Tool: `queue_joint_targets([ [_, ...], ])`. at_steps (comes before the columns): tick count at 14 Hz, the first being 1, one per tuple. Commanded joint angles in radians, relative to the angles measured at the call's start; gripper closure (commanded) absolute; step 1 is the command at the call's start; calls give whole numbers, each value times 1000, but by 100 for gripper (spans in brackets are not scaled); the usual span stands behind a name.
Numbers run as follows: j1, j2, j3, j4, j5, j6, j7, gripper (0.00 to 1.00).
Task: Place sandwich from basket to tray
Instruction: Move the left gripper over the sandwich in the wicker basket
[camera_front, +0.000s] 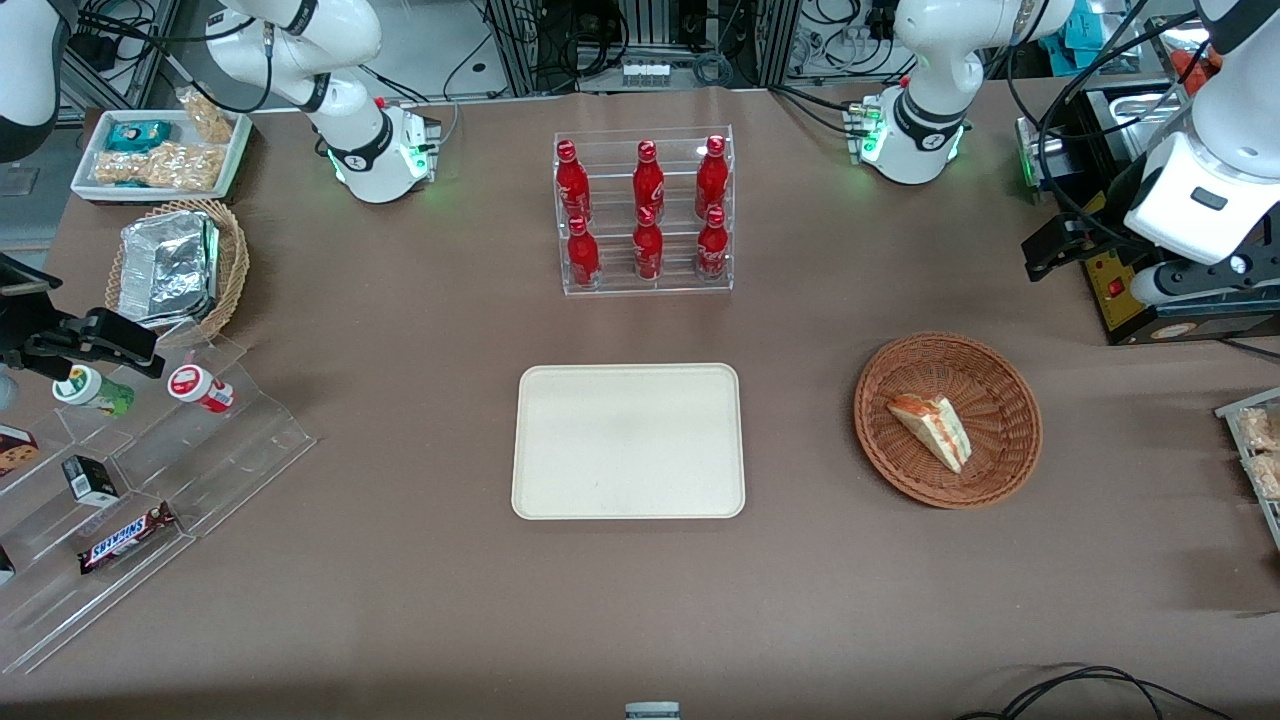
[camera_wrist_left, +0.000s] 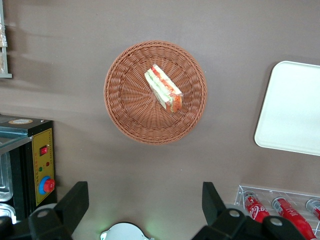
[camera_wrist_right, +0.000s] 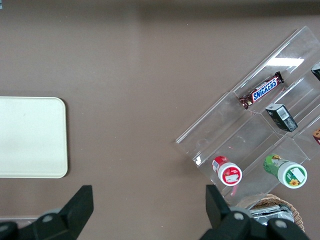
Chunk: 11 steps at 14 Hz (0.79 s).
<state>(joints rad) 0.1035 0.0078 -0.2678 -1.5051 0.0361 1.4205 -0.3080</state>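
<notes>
- gripper (camera_wrist_left: 145, 207) sits high above the table, fingers spread wide, nothing between them
- sandwich (camera_front: 932, 428) lies alone in basket (camera_front: 948, 420), open from above
- bare cloth between basket and tray (camera_front: 628, 440)
- bottle rack (camera_front: 645, 212) stands farther from the front camera than tray, well apart

The tray (camera_wrist_left: 291, 107) runs off the left wrist view's edge, two rounded corners and part of its rim showing. Only the two dark fingertips (camera_wrist_left: 75, 202) of the left arm's gripper (camera_wrist_left: 145, 205) enter that view, spread wide with bare table between them (the gripper body is cut off). The sandwich's (camera_front: 933, 428) filling layers are too small to separate from the front.
</notes>
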Motion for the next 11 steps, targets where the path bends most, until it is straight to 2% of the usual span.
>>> queue_joint_targets([
  [1,-5,21,-2,-6,10,-47,-14,0],
  [3,-4,69,-1,-13,-2,-87,-16,0],
  [6,-2,141,1,-30,2,-51,-54,0],
  [9,-16,159,-2,-154,11,154,-268,0],
  [11,-21,158,-1,-266,11,301,-313,0],
])
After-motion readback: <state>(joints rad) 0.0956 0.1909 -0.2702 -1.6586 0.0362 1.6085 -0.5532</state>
